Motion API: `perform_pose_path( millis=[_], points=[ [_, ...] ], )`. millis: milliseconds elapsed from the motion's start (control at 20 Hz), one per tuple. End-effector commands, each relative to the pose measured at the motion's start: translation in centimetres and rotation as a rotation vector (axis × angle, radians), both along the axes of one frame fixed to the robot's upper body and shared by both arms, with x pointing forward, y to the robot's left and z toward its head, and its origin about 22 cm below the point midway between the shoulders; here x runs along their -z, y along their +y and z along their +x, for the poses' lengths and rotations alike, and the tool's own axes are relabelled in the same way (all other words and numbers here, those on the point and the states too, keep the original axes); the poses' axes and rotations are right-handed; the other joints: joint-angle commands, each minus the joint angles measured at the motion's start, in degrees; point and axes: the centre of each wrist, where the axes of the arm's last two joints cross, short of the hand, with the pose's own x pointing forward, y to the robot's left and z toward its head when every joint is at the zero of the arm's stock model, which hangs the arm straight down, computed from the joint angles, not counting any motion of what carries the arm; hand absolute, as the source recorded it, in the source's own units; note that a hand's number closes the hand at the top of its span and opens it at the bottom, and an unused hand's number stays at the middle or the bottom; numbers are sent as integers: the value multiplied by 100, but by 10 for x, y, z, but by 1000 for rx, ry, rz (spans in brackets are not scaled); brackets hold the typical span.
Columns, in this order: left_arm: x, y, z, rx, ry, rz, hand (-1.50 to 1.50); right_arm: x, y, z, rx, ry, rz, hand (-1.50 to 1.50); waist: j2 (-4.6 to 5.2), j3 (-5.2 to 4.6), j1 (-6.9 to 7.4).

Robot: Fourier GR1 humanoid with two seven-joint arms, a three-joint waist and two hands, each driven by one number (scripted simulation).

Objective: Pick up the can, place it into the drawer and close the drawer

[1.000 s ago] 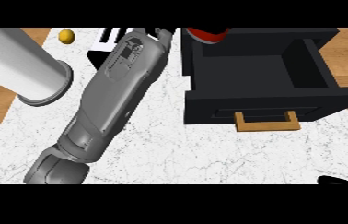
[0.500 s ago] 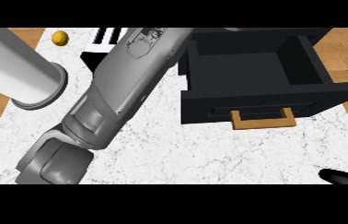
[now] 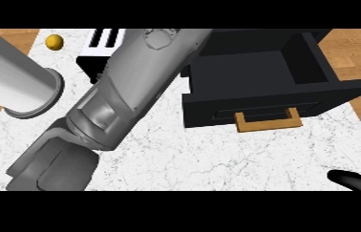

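Yellow ball (image 3: 53,41): near the counter's (image 3: 211,159) far left corner.
Cylinder (image 3: 25,90): grey, lying at the left edge.
Left forearm (image 3: 134,85): slants up toward the far edge; its hand is out of sight.
Drawer (image 3: 261,83): open, black, handle (image 3: 268,121) facing the near edge.
Can: not visible.
Right hand (image 3: 347,178): one dark fingertip at the near right corner; spread or curled, cannot tell.

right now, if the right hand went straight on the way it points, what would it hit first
Probably the drawer's wooden handle, across the counter. Only a tip of the right hand shows at the lower right edge, so direction and height are uncertain.
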Motion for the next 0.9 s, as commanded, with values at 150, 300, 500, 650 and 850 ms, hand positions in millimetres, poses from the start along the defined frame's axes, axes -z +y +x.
perform_pose_path(
  millis=[150, 300, 500, 650, 850],
  points=[
    [14, 5, 7, -102, -17, -2, -150, -5, 7, 7, -2, -7, -20, -150, 49, 0, -64],
    [16, 3, 5, -147, -13, 6, -150, -4, 14, 10, -15, -9, -14, -150, 50, 3, -113],
    [22, 7, 8, -144, -44, -16, -150, -3, 5, 6, -18, -17, -134, -150, 62, 2, -110],
    [7, -1, 4, -138, -30, -38, -150, -10, 16, 14, -27, -56, -175, -150, 46, 2, -93],
    [18, 5, 7, -157, -14, -77, -150, -15, 17, 19, -30, -100, -336, -150, 53, 2, -95]
  ],
)
